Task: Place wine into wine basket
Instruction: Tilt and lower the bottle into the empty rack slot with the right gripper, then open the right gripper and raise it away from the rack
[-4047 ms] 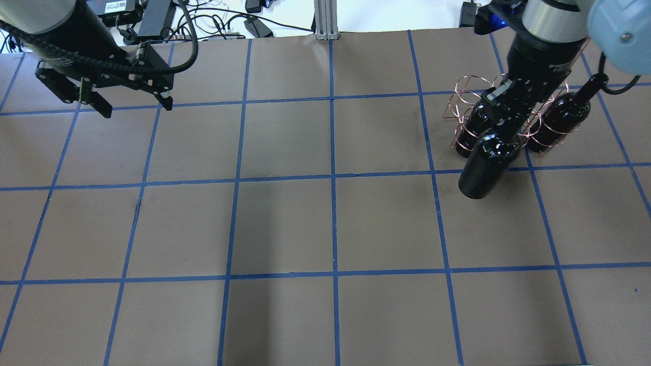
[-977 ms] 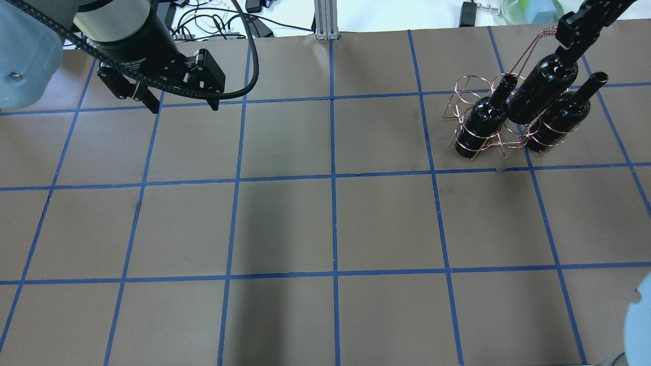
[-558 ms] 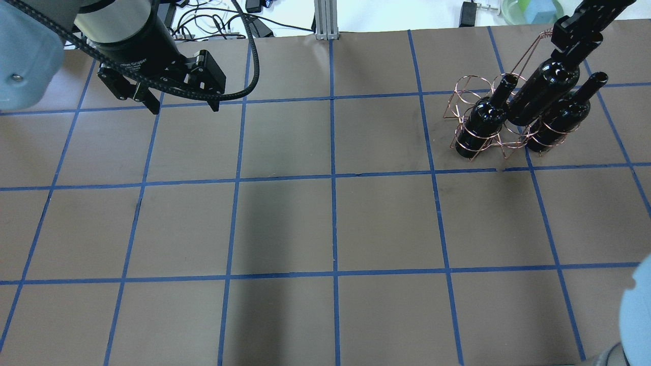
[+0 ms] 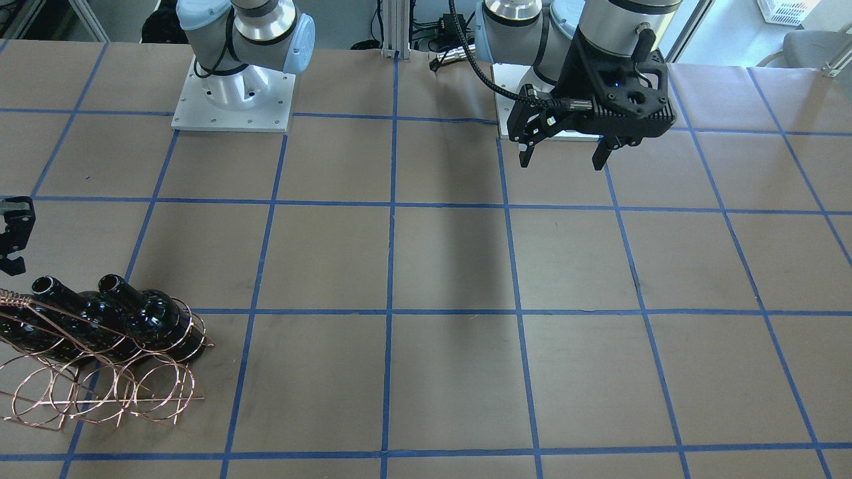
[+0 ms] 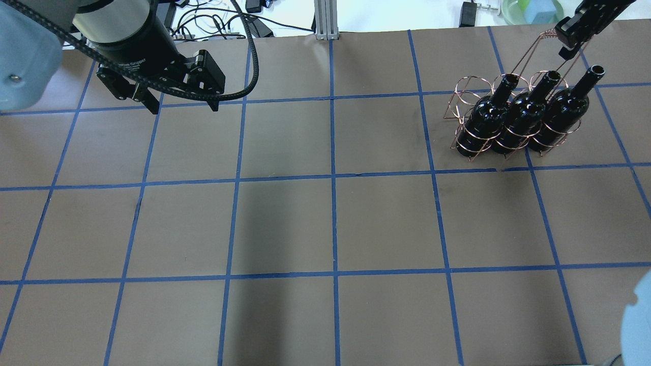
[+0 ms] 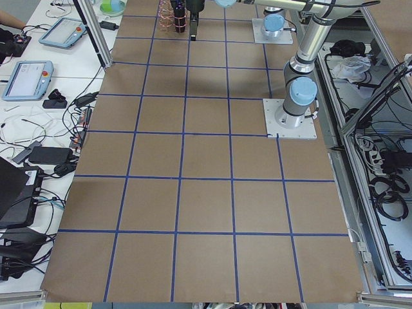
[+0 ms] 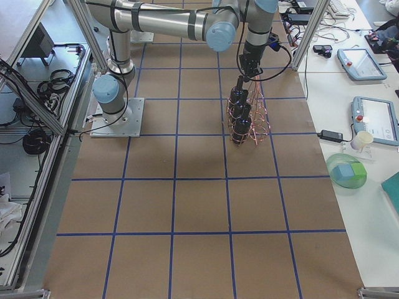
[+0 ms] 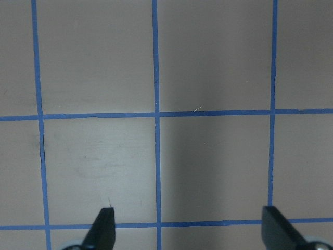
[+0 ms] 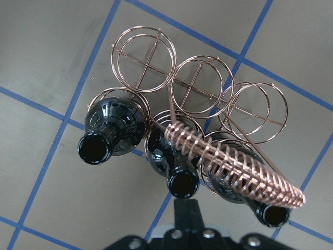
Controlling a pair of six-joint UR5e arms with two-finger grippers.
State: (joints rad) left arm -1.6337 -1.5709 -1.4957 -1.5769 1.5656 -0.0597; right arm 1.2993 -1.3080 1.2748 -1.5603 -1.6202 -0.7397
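Observation:
Three glossy black wine bottles stand in the front row of the copper wire basket (image 5: 465, 91) at the far right of the table. The middle bottle (image 5: 524, 119) sits between the other two. My right gripper (image 5: 563, 48) hangs just above its neck, by the twisted handle, with its fingers together and nothing in them. In the right wrist view the shut fingertips (image 9: 186, 203) are just above the middle bottle's mouth (image 9: 183, 185); the basket's back rings (image 9: 143, 52) are unfilled. My left gripper (image 5: 180, 107) is open and empty over the far left of the table, as the left wrist view (image 8: 187, 229) also shows.
The basket (image 4: 100, 392) lies at the lower left of the front view, my right gripper near its handle. Cables and boxes lie beyond the table's far edge (image 5: 229, 25). A green bowl (image 5: 531, 10) stands behind the basket.
The middle bottle, held raised and tilted over the basket a second ago, now stands in the middle ring. My right gripper has come off its neck. The left arm has moved a little to the right.

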